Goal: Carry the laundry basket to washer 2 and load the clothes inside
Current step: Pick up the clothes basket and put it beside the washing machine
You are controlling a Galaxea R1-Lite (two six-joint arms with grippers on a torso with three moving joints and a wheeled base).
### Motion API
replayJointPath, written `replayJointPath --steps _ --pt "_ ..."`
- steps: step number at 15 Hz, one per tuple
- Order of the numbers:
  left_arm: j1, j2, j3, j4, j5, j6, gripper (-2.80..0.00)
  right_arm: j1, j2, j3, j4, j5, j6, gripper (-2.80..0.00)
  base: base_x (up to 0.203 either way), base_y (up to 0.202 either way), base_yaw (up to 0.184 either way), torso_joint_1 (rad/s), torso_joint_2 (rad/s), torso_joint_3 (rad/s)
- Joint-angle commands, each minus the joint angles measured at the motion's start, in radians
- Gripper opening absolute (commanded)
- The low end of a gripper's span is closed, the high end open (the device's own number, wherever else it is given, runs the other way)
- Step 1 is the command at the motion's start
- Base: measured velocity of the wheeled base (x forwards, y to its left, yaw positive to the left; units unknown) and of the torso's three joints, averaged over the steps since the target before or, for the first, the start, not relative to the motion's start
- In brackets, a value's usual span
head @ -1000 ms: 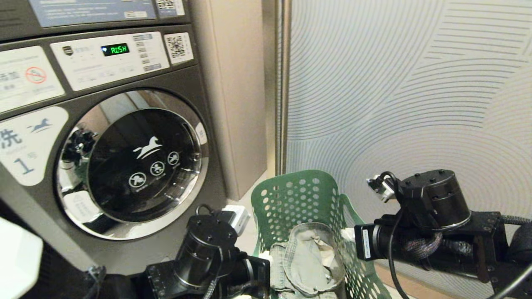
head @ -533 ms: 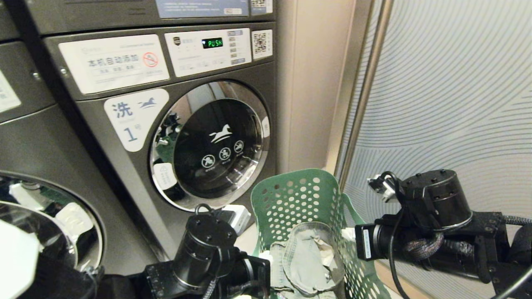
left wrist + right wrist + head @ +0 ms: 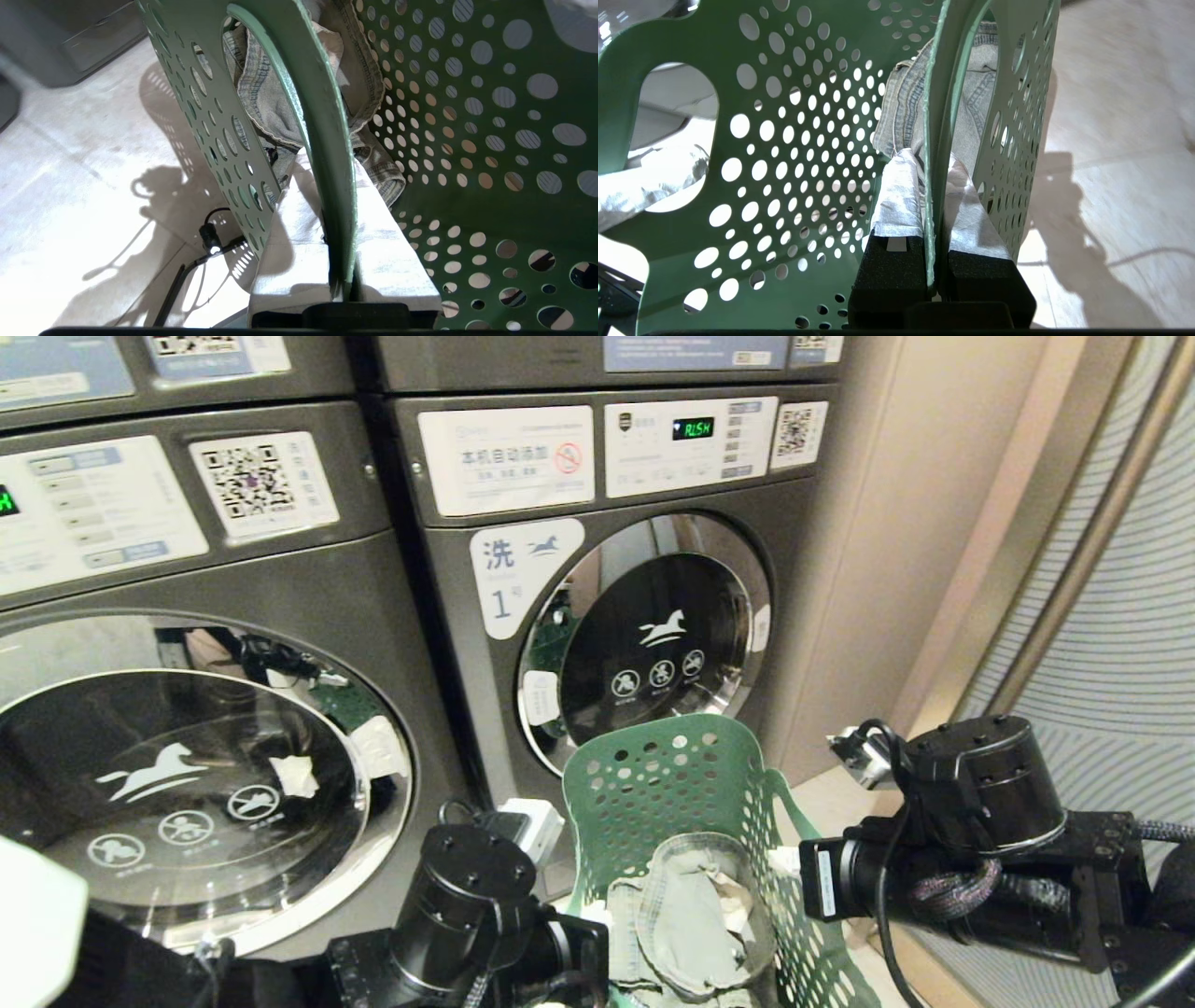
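In front of my chest, in the head view, the green laundry basket point(image 3: 672, 821) hangs between my arms, jeans point(image 3: 695, 924) heaped inside. It is light, thin perforated plastic that will flex, so the rim is the place to hold it. A second ago only the washer marked 1 point(image 3: 644, 616) showed; now the view has swung and another washer point(image 3: 187, 709) fills the left. In the left wrist view, my left gripper point(image 3: 343, 280) is clamped on the basket's rim, pads on either face. In the right wrist view, my right gripper point(image 3: 936, 261) pinches the opposite rim likewise; the soft denim may shift as I turn.
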Motion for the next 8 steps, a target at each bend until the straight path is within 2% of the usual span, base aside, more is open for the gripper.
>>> replayJointPath --steps 1,8 --pt "-0.004 0.002 0.002 -0.004 0.003 -0.003 -2.80 0.000 -0.003 0.001 -0.002 0.001 0.002 -2.80 0.000 -0.006 0.176 0.000 0.00 0.005" --pt "-0.008 0.005 0.004 -0.004 0.003 -0.004 -2.80 0.000 -0.009 0.015 -0.002 0.001 0.001 -2.80 0.001 -0.008 0.175 0.003 0.00 0.003"
